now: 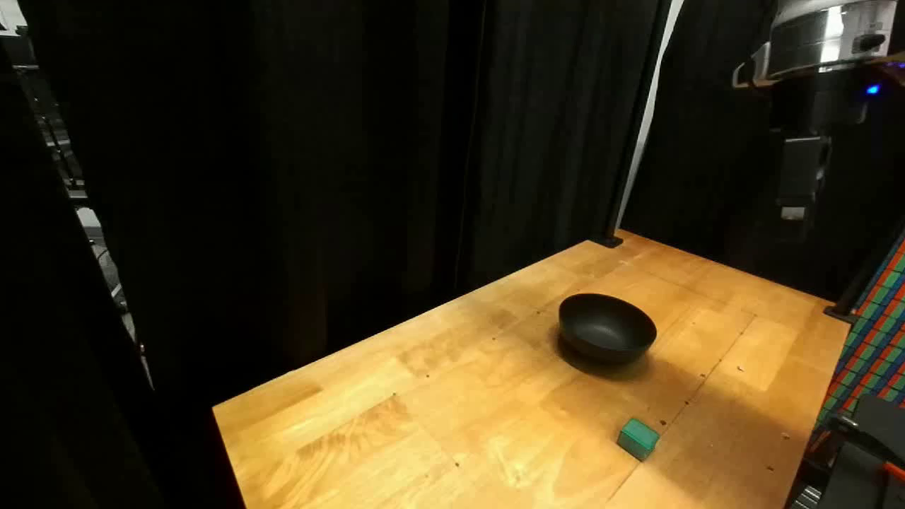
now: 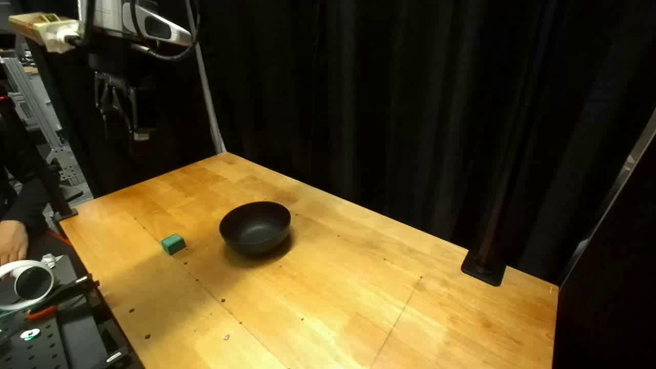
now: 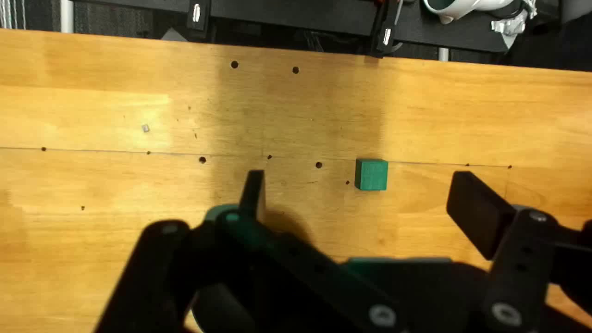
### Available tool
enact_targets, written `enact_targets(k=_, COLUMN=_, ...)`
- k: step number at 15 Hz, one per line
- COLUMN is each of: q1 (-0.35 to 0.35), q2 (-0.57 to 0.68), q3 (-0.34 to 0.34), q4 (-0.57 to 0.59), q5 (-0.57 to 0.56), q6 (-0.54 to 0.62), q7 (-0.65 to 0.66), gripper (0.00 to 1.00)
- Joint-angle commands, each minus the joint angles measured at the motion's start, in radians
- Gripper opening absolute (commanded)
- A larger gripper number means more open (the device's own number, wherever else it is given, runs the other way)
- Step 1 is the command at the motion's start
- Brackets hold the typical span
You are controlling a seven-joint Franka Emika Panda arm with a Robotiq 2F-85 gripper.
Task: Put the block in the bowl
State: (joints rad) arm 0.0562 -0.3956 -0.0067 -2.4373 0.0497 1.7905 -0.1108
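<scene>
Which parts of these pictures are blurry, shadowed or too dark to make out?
Wrist view: the gripper looks out of focus, the block sharper, and a shadow darkens part of the table; both exterior views: the black curtains show little detail, and the bowl casts a soft shadow.

The arm (image 1: 827, 35) held the end effector (image 3: 360, 199) high, pointing down.
Its fingers (image 3: 481, 215) stood spread wide apart in the wrist view.
</scene>
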Motion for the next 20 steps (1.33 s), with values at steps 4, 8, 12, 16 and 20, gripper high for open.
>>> enact_targets(k=4, q1=0.003, q2=0.018, q3=0.027, q4=-0.018, q5=-0.008, q6=0.029, q7=0.028, gripper=1.0)
enact_targets(k=8, q1=0.051, q2=0.093, q3=0.08, q4=-0.1, q5=0.032, q6=0.162, q7=0.022, gripper=1.0)
enact_targets(k=12, q1=0.111, q2=0.252, q3=0.143, q4=-0.148, q5=0.075, q6=0.41, q7=0.032, gripper=1.0)
enact_targets(k=16, q1=0.125, q2=0.425, q3=0.189, q4=-0.147, q5=0.012, q6=0.646, q7=0.148, gripper=1.0)
enact_targets(k=20, q1=0.127, q2=0.565, q3=0.172, q4=-0.126, q5=-0.08, q6=0.793, q7=0.264, gripper=1.0)
